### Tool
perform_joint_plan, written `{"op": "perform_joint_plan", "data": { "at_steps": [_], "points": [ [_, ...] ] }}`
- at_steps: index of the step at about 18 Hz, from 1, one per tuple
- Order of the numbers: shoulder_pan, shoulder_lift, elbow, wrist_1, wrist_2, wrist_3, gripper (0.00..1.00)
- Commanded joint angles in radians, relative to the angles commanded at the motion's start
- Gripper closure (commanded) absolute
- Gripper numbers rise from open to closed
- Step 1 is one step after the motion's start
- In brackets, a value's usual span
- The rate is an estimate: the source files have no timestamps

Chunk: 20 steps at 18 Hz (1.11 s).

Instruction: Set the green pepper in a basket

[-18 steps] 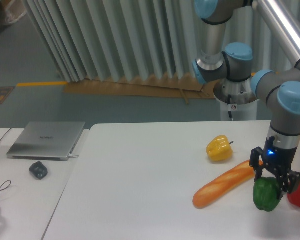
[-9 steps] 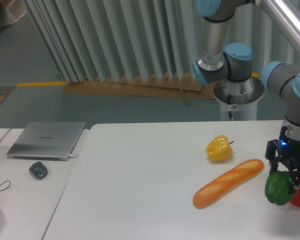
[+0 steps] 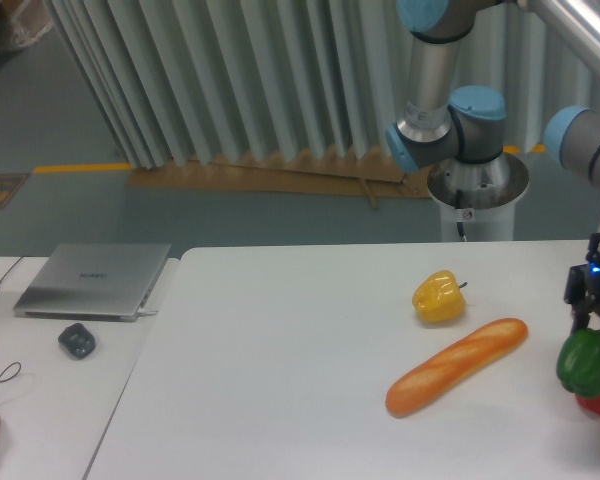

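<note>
**Green pepper held at right edge, no basket in view**

Far left: a closed laptop (image 3: 92,280) and a dark mouse (image 3: 77,341) on a side table, well apart from the work. On the white table (image 3: 280,380), a yellow pepper (image 3: 439,297), and just beside it a baguette (image 3: 457,366) lying on a slant, low end left, high end right. At the extreme right, the gripper (image 3: 592,340) pointing down, closed on the green pepper (image 3: 586,362), partly cut off by the frame. Pepper directly below the claw, gripped from the top, apparently clear of the table. Under and behind it, a red pepper (image 3: 597,402), close enough that contact cannot be ruled out.

No basket or other container visible anywhere. Probably off to the right, beyond the frame, so the coming move likely means carrying the pepper further that way before releasing.
</note>
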Motion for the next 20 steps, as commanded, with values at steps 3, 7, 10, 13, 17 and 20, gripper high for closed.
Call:
{"op": "perform_joint_plan", "data": {
  "at_steps": [3,7,10,13,17,20],
  "points": [
    [0.021,0.0,0.014,-0.003,0.02,0.052,0.53],
    [0.046,-0.002,0.021,0.005,0.066,0.152,0.53],
    [0.069,-0.003,0.038,0.008,0.083,0.223,0.53],
    [0.097,-0.012,0.043,0.009,0.085,0.239,0.53],
    [0.121,-0.041,0.06,0.011,0.101,0.275,0.53],
    [0.141,-0.058,0.064,0.011,0.1,0.324,0.53]
  ]
}}
